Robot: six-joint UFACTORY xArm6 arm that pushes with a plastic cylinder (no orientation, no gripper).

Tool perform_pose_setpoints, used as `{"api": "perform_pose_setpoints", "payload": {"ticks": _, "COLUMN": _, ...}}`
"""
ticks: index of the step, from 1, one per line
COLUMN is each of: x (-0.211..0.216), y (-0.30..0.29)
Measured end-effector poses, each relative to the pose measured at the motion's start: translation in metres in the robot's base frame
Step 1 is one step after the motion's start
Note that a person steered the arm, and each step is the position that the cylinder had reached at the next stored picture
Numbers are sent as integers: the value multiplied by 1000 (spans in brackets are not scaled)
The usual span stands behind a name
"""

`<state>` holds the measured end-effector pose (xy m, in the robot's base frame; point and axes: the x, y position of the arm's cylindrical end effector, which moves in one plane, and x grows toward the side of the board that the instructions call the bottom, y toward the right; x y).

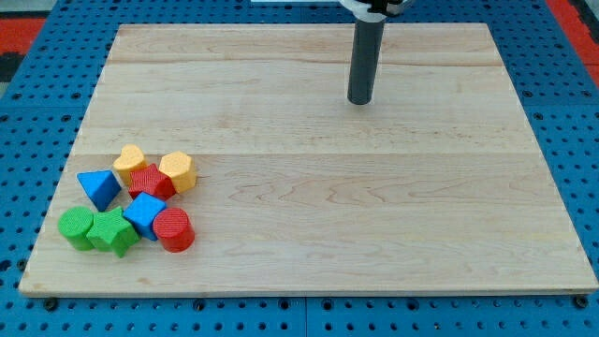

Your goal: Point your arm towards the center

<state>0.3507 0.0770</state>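
My tip (359, 100) is the lower end of a dark rod that comes down from the view's top. It rests on the wooden board (374, 215), right of the middle and in the upper part. It touches no block. All blocks lie in a tight cluster at the view's lower left, far from the tip: a blue triangle (98, 187), a yellow heart-like block (129, 162), a red star-like block (150, 181), a yellow hexagon (177, 171), a blue cube (144, 213), a red cylinder (173, 229), a green cylinder (76, 227) and a green star-like block (112, 231).
The board sits on a blue pegboard surface (28, 140) that shows on all sides. A red patch (573, 19) lies at the view's top right, and another (28, 23) at the top left.
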Motion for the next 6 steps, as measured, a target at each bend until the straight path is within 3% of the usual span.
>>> {"api": "perform_pose_setpoints", "payload": {"ticks": 1, "x": 2, "y": 8}}
{"api": "perform_pose_setpoints", "payload": {"ticks": 3, "x": 106, "y": -4}}
{"api": "perform_pose_setpoints", "payload": {"ticks": 4, "x": 141, "y": -44}}
{"api": "perform_pose_setpoints", "payload": {"ticks": 6, "x": 139, "y": -44}}
